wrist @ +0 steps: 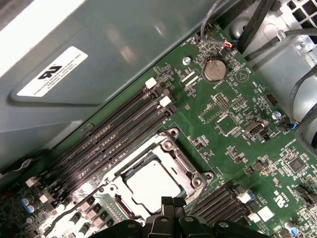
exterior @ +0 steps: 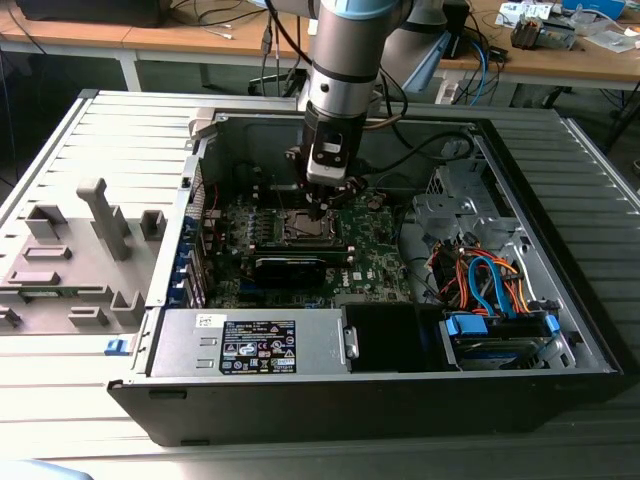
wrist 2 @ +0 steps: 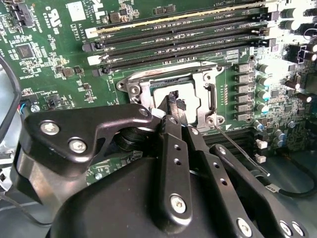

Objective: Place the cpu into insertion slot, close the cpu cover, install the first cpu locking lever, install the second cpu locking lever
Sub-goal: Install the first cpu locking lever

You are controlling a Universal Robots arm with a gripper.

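Arm down inside the open computer case (exterior: pixel 585 330). In the exterior view I see the gripper (exterior: pixel 322 208) right over the insertion slot (exterior: pixel 303 226), which sits at 12 o'clock from the long black block (exterior: pixel 290 265). Power supply (exterior: pixel 250 345) is at 6 o'clock, and the blue and orange cables (exterior: pixel 490 280) are at 4 o'clock. In both wrist views the cpu (wrist: pixel 148 181) lies flat in the slot, silver top up. The cpu cover (wrist 2: pixel 200 82) frames it and looks laid down. The fingertips (wrist 2: pixel 173 99) are pressed together with nothing between them, at the cpu's edge; I can't tell if they touch it. A thin locking lever (wrist 2: pixel 242 151) sticks out from a socket corner over the green board (wrist: pixel 233 124).
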